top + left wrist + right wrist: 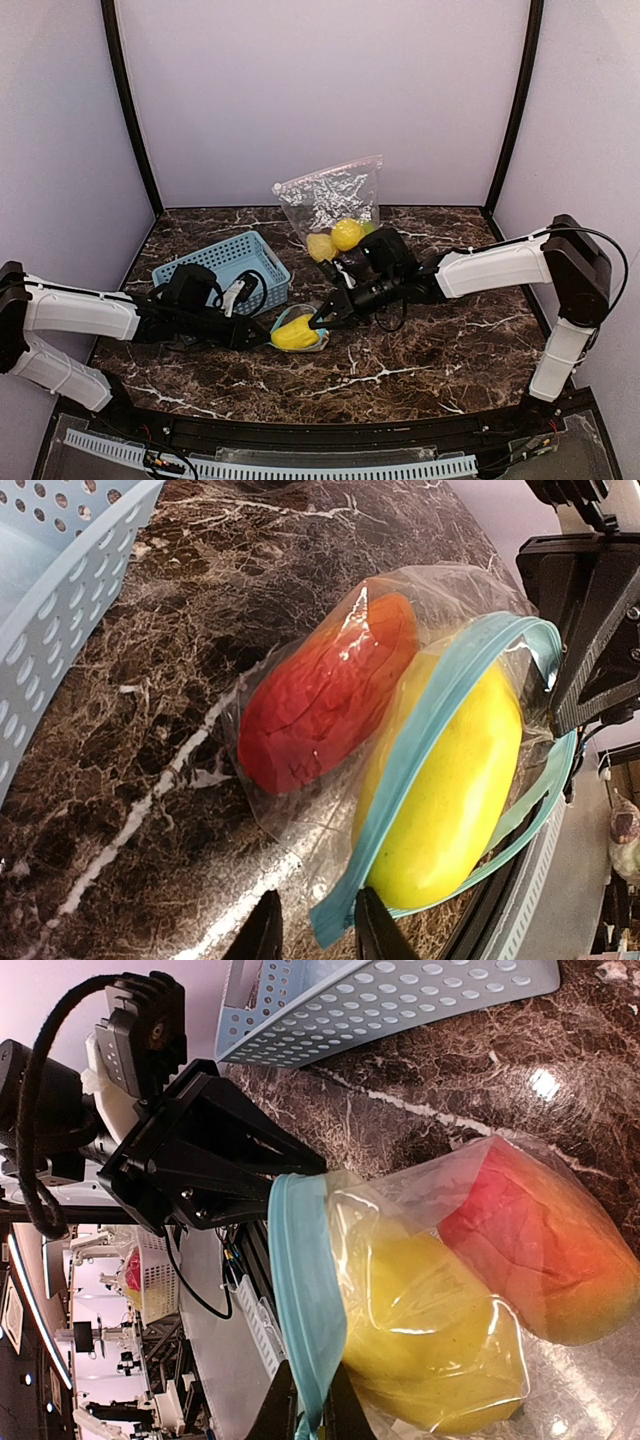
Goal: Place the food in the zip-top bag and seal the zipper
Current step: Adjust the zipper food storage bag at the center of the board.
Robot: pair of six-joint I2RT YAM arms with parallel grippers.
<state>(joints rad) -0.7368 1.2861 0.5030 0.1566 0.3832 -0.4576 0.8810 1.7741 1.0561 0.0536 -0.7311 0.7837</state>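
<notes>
A small clear zip-top bag (297, 333) with a light-blue zipper (440, 710) lies on the marble table between my two grippers. Inside it are a yellow lemon (450, 790) and a red piece (320, 695); the lemon bulges at the bag's mouth. My left gripper (318, 930) straddles the near end of the zipper strip, with a gap still showing beside its left finger. My right gripper (312, 1410) is shut on the zipper strip (305, 1280) at the other end, the lemon (430, 1340) and the red piece (540, 1250) just beyond it.
A light-blue perforated basket (225, 262) stands left of centre, close behind my left arm. A second clear bag (335, 190) holding yellow fruit (346, 234) stands at the back by the wall, right behind my right wrist.
</notes>
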